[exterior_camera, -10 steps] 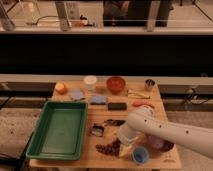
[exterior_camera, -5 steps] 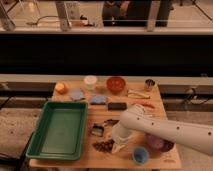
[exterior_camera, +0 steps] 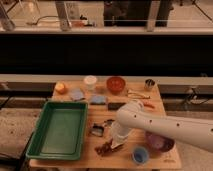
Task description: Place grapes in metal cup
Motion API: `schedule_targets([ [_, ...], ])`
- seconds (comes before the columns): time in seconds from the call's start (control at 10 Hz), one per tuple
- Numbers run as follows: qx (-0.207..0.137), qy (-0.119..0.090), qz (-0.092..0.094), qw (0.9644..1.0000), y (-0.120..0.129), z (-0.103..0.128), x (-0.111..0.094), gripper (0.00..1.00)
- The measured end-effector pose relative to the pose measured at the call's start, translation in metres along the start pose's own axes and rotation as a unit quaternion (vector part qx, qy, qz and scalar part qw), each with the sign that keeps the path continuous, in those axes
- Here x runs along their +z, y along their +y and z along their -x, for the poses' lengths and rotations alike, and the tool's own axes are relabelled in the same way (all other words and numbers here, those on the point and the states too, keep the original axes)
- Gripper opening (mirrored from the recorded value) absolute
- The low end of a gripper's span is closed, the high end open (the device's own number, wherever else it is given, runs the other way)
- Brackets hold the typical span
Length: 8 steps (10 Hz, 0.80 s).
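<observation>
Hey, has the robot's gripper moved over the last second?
Yes. The white arm's gripper shifted slightly left, toward the green rectangular plastic tray, and is now right by the dark purple-red grape bunch.

Wooden worktop [exterior_camera: 92, 160] | left: green tray [exterior_camera: 57, 130] | back row, left to right: orange fruit [exterior_camera: 60, 87], white round container [exterior_camera: 90, 81], red bowl [exterior_camera: 115, 84], metal cup [exterior_camera: 148, 84] | front: grapes [exterior_camera: 104, 148], blue cup [exterior_camera: 140, 155], purple bowl [exterior_camera: 159, 142] | tool [exterior_camera: 115, 143] low at front centre, just beside grapes
</observation>
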Motion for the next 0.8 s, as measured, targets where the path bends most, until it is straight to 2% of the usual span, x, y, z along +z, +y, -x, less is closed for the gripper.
schedule_targets([
  [0.2,-0.010,0.005,-0.002,0.9999,-0.008,0.018,-0.025,0.00],
  [0.4,-0.023,0.020,-0.008,0.9995,-0.015,0.034,-0.057,0.00],
  [0.6,-0.032,0.039,-0.022,0.9985,-0.022,0.042,-0.092,0.00],
  [0.8,-0.032,0.056,-0.043,0.9970,-0.025,0.039,-0.125,0.00],
])
